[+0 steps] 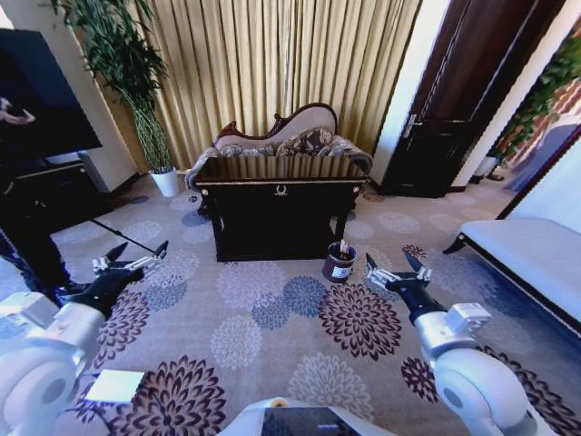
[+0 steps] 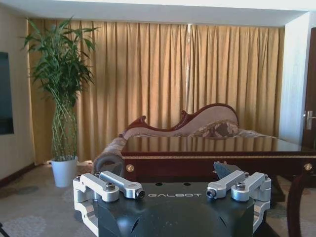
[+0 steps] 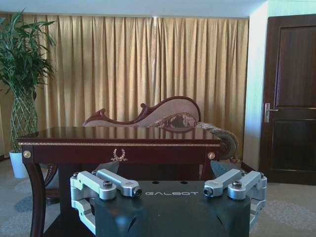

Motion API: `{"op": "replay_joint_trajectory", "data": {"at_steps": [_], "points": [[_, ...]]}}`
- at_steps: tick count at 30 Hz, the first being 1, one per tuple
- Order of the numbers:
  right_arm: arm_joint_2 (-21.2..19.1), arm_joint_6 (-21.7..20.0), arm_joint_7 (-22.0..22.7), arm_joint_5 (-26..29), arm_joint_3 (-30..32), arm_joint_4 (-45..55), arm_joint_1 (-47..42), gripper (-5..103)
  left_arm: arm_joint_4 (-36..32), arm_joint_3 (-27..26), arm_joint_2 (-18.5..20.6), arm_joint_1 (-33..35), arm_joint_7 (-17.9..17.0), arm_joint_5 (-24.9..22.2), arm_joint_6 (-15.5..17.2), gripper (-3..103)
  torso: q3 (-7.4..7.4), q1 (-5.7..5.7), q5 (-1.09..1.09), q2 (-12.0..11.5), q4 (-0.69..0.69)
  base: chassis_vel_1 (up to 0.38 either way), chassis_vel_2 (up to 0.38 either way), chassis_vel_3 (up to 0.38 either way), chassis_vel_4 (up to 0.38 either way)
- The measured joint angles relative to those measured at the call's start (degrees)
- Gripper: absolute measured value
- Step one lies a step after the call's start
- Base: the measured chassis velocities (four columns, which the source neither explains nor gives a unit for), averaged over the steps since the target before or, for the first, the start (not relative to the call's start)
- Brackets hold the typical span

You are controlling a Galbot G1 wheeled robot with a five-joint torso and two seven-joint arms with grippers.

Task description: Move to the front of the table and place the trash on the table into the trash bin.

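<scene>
The table sits in the upper middle of the head view, well apart from the robot, so nothing is within reach. No trash is visible on its glossy worktop from here. The trash bin stands on the carpet at its lower right. Left gripper and right gripper are held low and forward, jaws spread, carrying nothing.

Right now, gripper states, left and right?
Left gripper: open, holding nothing, above the carpet.
Right gripper: open, holding nothing, near the trash bin.
</scene>
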Motion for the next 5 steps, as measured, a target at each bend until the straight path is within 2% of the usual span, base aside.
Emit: {"op": "replay_joint_trajectory", "data": {"at_steps": [5], "points": [[-0.02,0.61,-0.06,-0.19,0.03,0.0,0.21,100,0.0,0.23,-0.09,-0.01,0.71,0.57,-0.97,100,0.0,0.0,0.0,0.0,0.0,0.0,0.0,0.0,0.0]]}}
